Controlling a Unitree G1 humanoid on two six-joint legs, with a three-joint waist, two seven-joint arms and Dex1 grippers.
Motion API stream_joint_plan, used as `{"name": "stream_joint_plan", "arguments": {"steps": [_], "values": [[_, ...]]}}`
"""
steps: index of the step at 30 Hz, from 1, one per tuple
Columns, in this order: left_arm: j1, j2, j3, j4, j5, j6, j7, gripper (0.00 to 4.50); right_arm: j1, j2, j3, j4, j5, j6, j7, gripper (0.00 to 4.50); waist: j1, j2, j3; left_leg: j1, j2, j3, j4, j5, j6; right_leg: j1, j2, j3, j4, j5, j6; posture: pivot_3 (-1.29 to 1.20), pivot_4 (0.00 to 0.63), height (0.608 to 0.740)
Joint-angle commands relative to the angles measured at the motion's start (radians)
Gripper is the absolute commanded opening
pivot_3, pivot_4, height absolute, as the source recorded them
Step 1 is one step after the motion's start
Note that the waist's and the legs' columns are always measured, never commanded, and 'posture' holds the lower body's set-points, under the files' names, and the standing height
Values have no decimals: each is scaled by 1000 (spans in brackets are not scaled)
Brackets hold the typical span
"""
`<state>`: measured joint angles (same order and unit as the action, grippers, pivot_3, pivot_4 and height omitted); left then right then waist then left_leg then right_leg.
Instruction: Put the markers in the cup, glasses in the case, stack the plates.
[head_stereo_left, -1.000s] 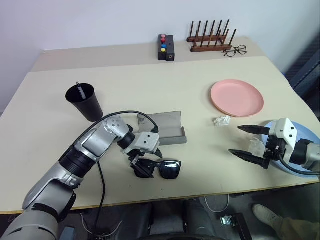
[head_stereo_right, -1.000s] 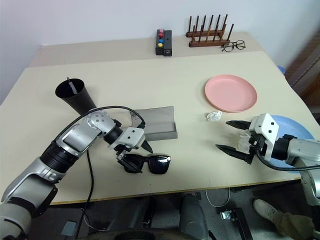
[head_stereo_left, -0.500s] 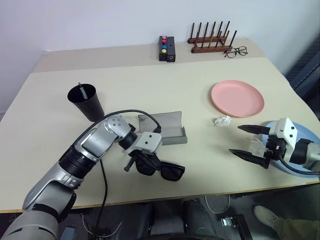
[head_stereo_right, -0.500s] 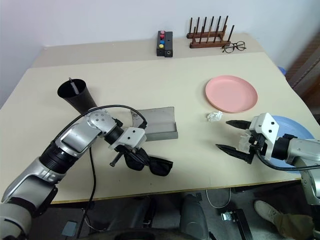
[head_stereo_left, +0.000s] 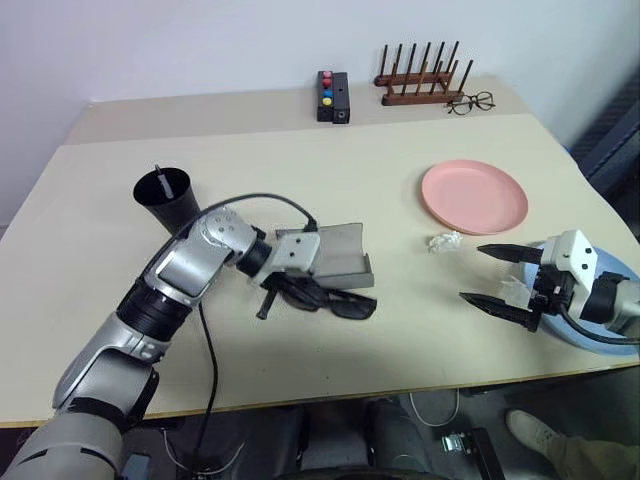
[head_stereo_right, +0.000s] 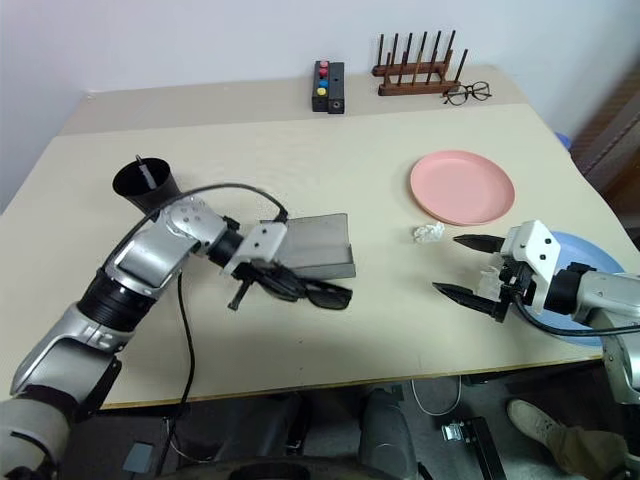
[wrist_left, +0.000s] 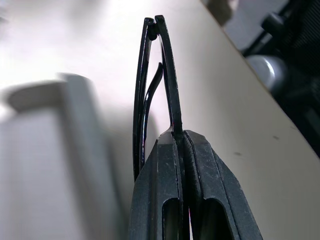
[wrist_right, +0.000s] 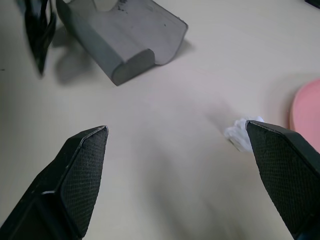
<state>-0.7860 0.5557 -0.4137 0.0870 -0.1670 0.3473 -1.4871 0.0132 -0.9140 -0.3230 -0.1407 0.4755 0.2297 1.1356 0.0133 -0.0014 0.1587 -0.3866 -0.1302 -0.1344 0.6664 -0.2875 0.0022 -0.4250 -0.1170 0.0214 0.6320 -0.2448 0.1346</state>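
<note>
My left gripper (head_stereo_left: 283, 287) is shut on the black glasses (head_stereo_left: 325, 298) and holds them off the table, just in front of the open grey case (head_stereo_left: 337, 258). In the left wrist view the fingers pinch the frame (wrist_left: 168, 75) edge-on. The black cup (head_stereo_left: 170, 203) stands to the left with one marker (head_stereo_left: 158, 176) sticking out of it. The pink plate (head_stereo_left: 474, 195) lies at the right. My right gripper (head_stereo_left: 471, 273) hangs open over the table beside the blue plate (head_stereo_right: 590, 250), with nothing between its fingers.
A crumpled white scrap (head_stereo_left: 444, 241) lies between the pink plate and my right gripper. At the table's back stand a wooden rack (head_stereo_left: 420, 80), wire-framed spectacles (head_stereo_left: 470, 102) and a black box with coloured buttons (head_stereo_left: 332, 95).
My left gripper closed on the glasses, lifted them off the table and carried them up toward the case. The right arm kept still.
</note>
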Motion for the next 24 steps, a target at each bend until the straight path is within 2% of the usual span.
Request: {"name": "stream_joint_plan", "arguments": {"steps": [1,8,24], "values": [[-86,-21,65,64,-8,-29,46,30,-31,4,-4,6,-3,-26,0,4500,0,0,0,0,0,0,0,0,0,0,0,0,0,0,0,0,150,740],[-198,-44,95,205,10,-76,79,30,-63,11,17,31,-10,-41,0,4500,-1,0,0,0,0,0,0,0,0,-1,0,0,0,0,0,0,150,740],[-193,-8,57,369,96,-192,-20,30,-70,28,27,28,-16,-48,-4,4500,-1,-1,0,-1,0,0,0,0,0,-1,0,0,0,0,0,0,150,740]]}}
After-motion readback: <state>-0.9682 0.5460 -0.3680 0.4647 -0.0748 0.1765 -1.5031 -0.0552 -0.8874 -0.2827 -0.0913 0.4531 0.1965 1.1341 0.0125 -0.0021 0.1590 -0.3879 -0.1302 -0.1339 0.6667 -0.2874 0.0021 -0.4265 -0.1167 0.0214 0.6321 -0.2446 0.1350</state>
